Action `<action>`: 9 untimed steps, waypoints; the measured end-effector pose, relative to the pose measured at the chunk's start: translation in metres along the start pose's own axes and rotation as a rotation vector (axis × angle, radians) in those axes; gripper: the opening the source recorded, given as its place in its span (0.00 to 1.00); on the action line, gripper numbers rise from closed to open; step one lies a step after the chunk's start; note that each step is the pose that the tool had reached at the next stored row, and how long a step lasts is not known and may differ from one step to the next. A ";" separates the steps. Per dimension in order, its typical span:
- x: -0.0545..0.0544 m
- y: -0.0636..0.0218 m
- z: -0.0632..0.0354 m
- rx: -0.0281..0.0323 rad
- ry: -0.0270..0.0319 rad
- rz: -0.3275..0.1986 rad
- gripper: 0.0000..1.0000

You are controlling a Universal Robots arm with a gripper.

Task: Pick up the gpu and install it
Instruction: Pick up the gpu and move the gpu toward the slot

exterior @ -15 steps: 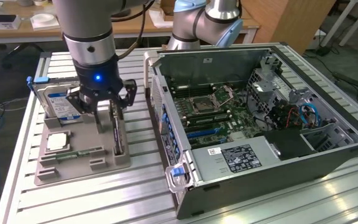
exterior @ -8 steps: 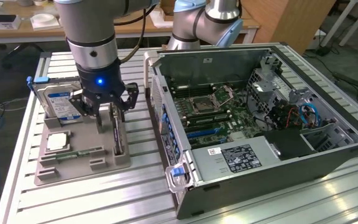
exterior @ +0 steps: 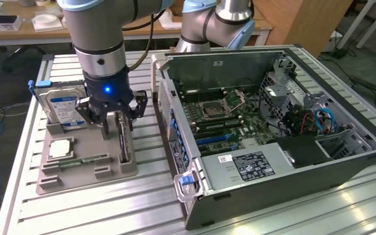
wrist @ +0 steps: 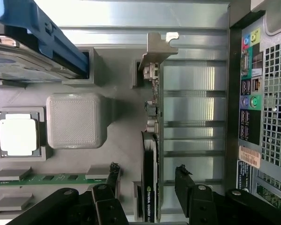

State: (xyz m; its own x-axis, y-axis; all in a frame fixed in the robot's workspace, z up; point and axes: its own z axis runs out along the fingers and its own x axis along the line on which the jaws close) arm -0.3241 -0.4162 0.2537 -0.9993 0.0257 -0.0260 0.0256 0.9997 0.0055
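So I'm working the pick on the gpu (exterior: 124, 144) (wrist: 150, 145), the thin flat black card with the greyish metal bracket. It's standing on edge in its slot of the grey printed plastic holder (exterior: 86, 164) (wrist: 122, 136). The black two-finger gripper (exterior: 117, 122) (wrist: 147, 171) is hovering right over it with the jaws spread wide and gripping nothing. In the wrist view the card's top edge is running straight through the gap, looking roughly centred, with a finger (wrist: 113, 176) facing each flat side. The bracket end is lying out ahead of the fingertips, so I'm lined up over the black shrouded part.

My take on doing this bit well: I'm aiming to come straight down so neither pad is scraping the little components, and to clamp on the flat faces, not the bracket. I'd also go deep enough that the card isn't pivoting in the grip. The silver hard drive with the blue label (exterior: 67, 105) is standing just outside one finger. The open grey computer case (exterior: 273, 122) is sitting outside the other, so I'm keeping everything vertical and slow
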 end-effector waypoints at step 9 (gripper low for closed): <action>0.000 -0.0012 0.0122 0.0001 0.0000 0.001 0.59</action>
State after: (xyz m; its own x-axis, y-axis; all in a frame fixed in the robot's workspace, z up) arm -0.3235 -0.4174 0.2416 -0.9993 0.0269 -0.0260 0.0268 0.9996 0.0054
